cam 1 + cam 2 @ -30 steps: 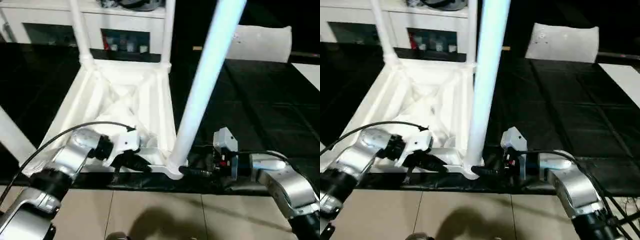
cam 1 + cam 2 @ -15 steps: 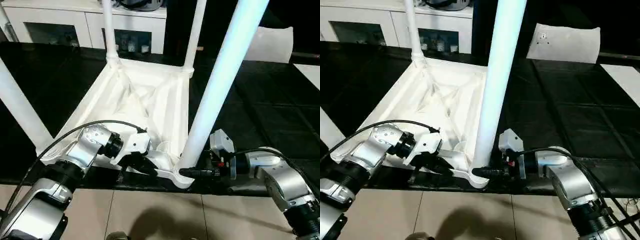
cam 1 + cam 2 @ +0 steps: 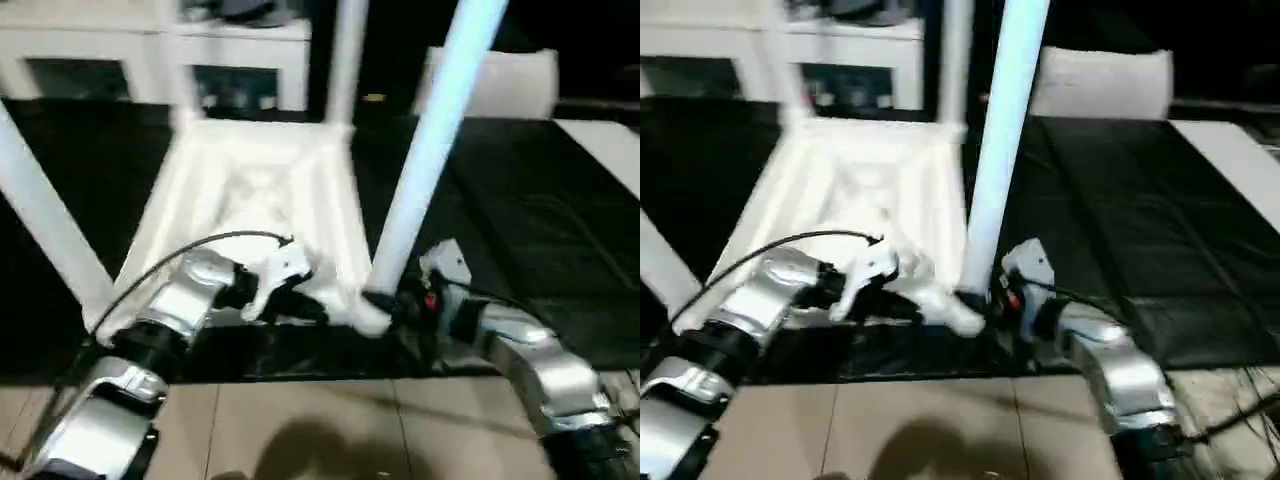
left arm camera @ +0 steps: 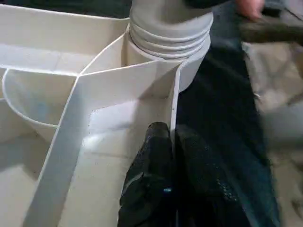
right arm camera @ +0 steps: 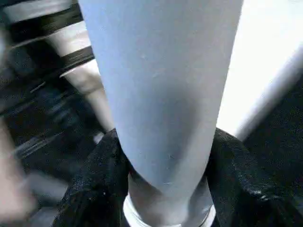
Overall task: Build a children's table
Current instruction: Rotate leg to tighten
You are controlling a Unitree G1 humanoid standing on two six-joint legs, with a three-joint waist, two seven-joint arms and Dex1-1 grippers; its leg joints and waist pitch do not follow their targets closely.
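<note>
The children's table [image 3: 262, 180] lies upside down on a black mat, its ribbed underside up and its white legs standing in the corner sockets. My left gripper [image 3: 318, 308] is at the near rim, and in the left wrist view its fingers [image 4: 154, 146] are shut on that thin rim wall beside the corner socket [image 4: 170, 33]. My right gripper [image 3: 385, 300] is at the foot of the near right leg [image 3: 430, 160]. In the right wrist view its fingers [image 5: 102, 165] press both sides of the leg [image 5: 161, 85] just above the socket.
A white cabinet [image 3: 100, 50] stands behind the mat [image 3: 520, 220], and a white panel [image 3: 510, 85] at the back right. The near left leg [image 3: 45, 225] rises beside my left arm. Tan floor tiles [image 3: 300, 420] lie before the mat's front edge.
The head camera has swung, so the whole picture has shifted. My right fingers have closed in on the leg's base. My left gripper keeps its hold on the rim.
</note>
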